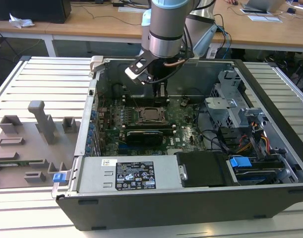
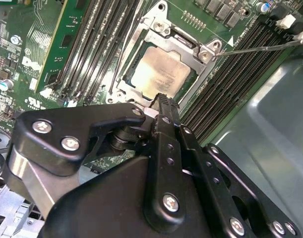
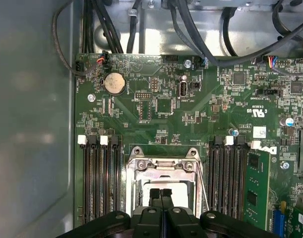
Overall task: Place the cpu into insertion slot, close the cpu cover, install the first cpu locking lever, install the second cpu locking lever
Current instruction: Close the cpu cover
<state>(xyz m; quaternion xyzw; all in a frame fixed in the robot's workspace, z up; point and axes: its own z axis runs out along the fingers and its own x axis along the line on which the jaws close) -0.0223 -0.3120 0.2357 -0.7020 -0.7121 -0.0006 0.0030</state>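
The black jaws, pressed together, hang just above the silvery square metal cpu [image 2: 161, 74]. In the exterior view it lies at their 6 o'clock, inside the window of the dark-silver cpu cover [image 2: 141, 42].

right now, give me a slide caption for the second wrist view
Gripper tip at the edge of the cpu, which sits framed by its metal cover.

Silvery-grey cpu [image 2: 161, 74], dark-silver cpu cover [image 2: 140, 35], green motherboard [image 3: 166, 124].
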